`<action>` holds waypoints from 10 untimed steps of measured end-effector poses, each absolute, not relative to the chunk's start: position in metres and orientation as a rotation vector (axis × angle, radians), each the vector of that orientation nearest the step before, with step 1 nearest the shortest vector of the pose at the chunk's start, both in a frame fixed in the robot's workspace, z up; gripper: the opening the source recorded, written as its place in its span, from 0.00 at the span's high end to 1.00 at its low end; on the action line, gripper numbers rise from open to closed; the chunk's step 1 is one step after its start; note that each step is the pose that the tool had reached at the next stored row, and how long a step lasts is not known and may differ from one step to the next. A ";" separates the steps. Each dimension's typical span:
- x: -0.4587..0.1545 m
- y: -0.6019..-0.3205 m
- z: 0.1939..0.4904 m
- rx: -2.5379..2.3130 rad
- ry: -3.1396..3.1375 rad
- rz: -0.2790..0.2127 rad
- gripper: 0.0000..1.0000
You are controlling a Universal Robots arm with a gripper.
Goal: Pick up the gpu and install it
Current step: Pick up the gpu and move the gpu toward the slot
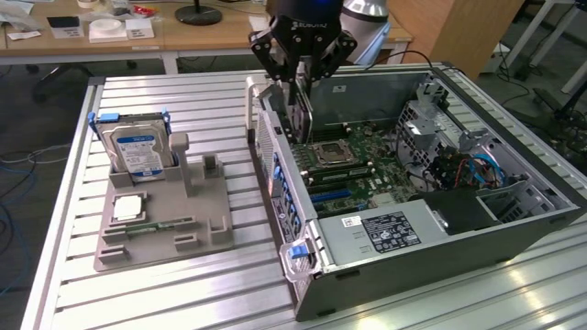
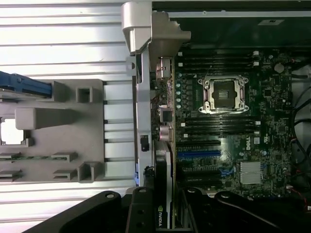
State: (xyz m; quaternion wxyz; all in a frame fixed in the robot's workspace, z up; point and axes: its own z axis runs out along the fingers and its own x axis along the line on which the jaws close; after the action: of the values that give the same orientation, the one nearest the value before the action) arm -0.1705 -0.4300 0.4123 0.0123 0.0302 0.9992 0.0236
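Ribbed aluminium table carries an open grey tower computer case lying on its side at the exterior view's right; at upper centre the black two-fingered gripper is clamped on the gpu, a thin dark circuit card held edge-down over the green motherboard; likely light, stiff, fragile; best held by its upper edge, clear of components; its small label reads NVIDIA.

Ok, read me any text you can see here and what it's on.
"NVIDIA": on the gpu, held in the gripper.
"ROBOTIQ": on the gripper body.
Hard drive label: too small to read.
Power supply label: too small to read.
Motherboard print: too blurred.
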 end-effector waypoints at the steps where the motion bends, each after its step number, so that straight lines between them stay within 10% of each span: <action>1: -0.168 -0.430 0.412 0.094 3.115 0.074 0.74; 10: -0.144 -0.430 0.412 0.094 3.115 0.074 0.74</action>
State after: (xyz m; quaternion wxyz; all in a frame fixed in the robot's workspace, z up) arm -0.1436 -0.4300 0.4123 0.0121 0.0302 0.9992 0.0236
